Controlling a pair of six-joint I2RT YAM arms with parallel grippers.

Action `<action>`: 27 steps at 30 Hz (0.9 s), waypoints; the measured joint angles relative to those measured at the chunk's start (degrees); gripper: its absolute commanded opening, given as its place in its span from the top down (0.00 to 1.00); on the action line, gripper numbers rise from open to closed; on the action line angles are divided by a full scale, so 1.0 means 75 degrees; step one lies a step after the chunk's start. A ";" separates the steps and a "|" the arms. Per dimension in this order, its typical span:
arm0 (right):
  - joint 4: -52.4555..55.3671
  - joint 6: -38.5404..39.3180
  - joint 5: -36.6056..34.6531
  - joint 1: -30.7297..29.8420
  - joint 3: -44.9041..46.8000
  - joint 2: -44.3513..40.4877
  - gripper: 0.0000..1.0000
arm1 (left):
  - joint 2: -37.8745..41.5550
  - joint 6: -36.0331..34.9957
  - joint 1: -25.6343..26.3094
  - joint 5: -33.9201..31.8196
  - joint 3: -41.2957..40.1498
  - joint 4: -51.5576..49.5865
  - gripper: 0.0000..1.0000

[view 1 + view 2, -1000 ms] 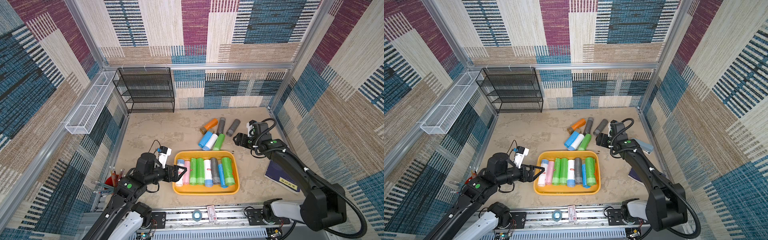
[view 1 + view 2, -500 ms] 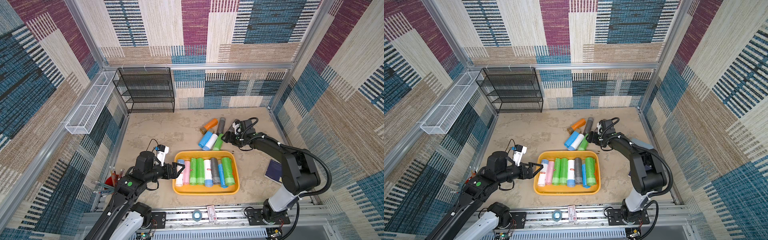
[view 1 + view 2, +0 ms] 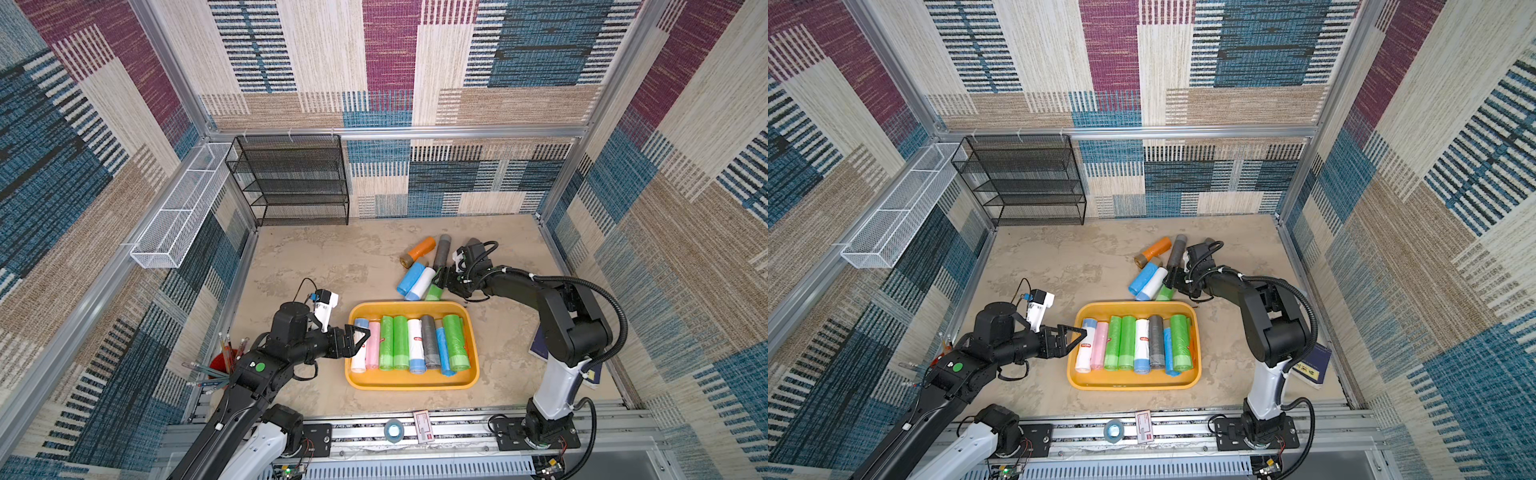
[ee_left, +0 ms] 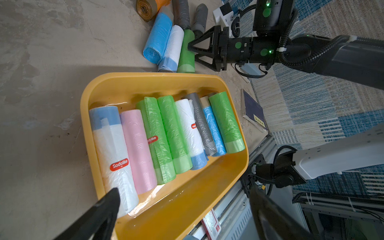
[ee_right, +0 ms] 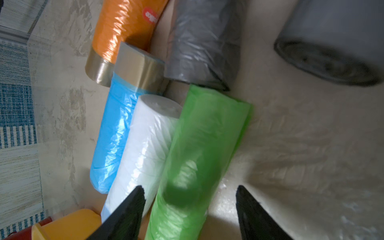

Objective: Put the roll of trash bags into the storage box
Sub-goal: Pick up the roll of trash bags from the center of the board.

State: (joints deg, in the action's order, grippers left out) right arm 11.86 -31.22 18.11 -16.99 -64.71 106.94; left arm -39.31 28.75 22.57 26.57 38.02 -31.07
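Right end effector (image 5: 189, 188) straddles the green roll (image 5: 207, 128), jaws apart, gripping nothing. We judge this a pre-grasp alignment.

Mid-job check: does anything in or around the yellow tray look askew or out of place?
Mostly tidy. In the storage box, the slim blue roll is squeezed slightly askew between the grey roll and a green roll. A dark blue booklet lies loose outside it.

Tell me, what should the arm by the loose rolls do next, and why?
Probably close the right gripper on the green roll: its jaws straddle that roll on the table, with a gap showing on one side, so nothing is held yet.
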 measured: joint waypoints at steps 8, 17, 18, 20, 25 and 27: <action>-0.0052 -0.0026 -0.0262 -0.0055 -0.0265 0.0393 0.35 | 0.0050 0.0000 -0.0006 0.0087 0.0000 0.0009 0.03; -0.0367 -0.0064 -0.0484 -0.0052 -0.0221 0.0527 0.54 | 0.0058 0.0000 -0.0023 0.0108 -0.0003 0.0058 0.03; -0.0428 -0.0096 -0.0495 -0.0052 -0.0163 0.0501 0.55 | 0.0044 0.0000 -0.0035 0.0108 -0.0003 0.0058 0.03; -0.0463 -0.0114 -0.0504 -0.0026 -0.0006 0.0370 0.58 | 0.0029 0.0000 -0.0041 0.0105 -0.0003 0.0047 0.03; -0.0452 -0.0146 -0.0691 0.0178 0.0446 -0.0064 0.61 | 0.0102 0.0000 -0.0041 0.0093 -0.0003 0.0047 0.03; -0.0449 -0.0189 -0.0787 0.0268 0.0624 -0.0277 0.61 | 0.0137 0.0000 -0.0041 0.0079 -0.0003 0.0050 0.03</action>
State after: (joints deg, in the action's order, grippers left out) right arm 8.49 -32.64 12.21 -14.98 -60.03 104.86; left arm -38.28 28.75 22.26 27.16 38.00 -30.70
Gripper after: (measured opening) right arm 0.394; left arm 0.971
